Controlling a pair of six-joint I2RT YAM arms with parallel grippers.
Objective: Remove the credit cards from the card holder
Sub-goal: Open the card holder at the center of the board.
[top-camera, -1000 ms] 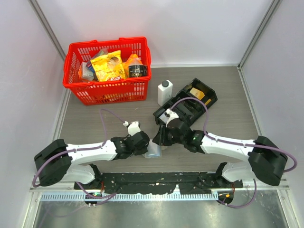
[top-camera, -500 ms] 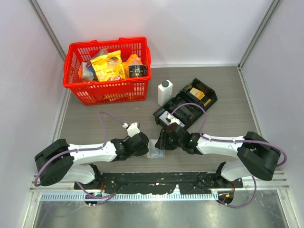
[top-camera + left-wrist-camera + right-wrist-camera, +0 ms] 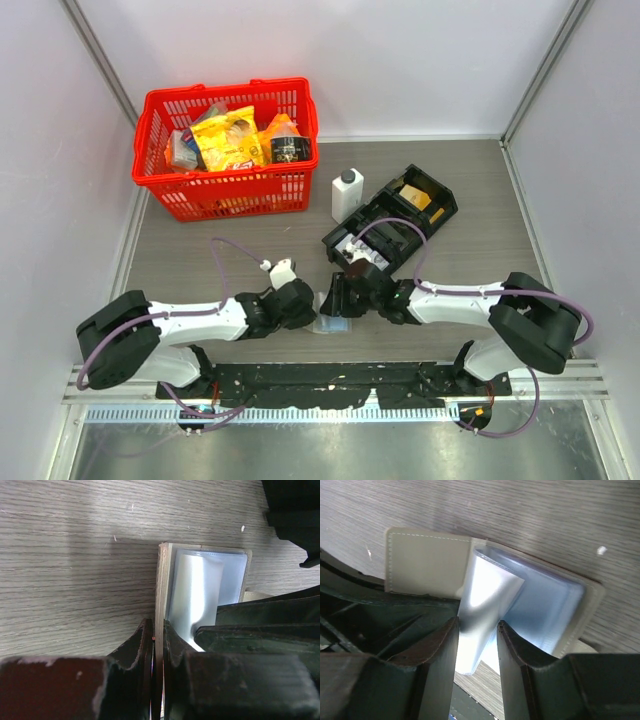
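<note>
The card holder (image 3: 327,322) lies opened on the table between my two grippers. In the left wrist view its grey-tan cover (image 3: 161,580) stands on edge, and my left gripper (image 3: 158,630) is shut on that thin cover. The pale blue shiny inner panel (image 3: 200,585) curls up beside it. My right gripper (image 3: 477,625) is open, its fingers straddling the raised blue sleeve (image 3: 490,590) above the tan flap (image 3: 425,562). From above, the left gripper (image 3: 314,312) and the right gripper (image 3: 336,302) meet over the holder. The credit cards are hidden.
A red basket (image 3: 226,150) full of packets stands at the back left. A white bottle (image 3: 347,192) and a black compartmented tray (image 3: 400,215) sit just behind the right gripper. Walls close in both sides of the wooden table (image 3: 200,260).
My right arm has drawn down and left onto the card holder, and its jaws have widened around the blue sleeve. The left gripper has kept its hold and barely shifted.
</note>
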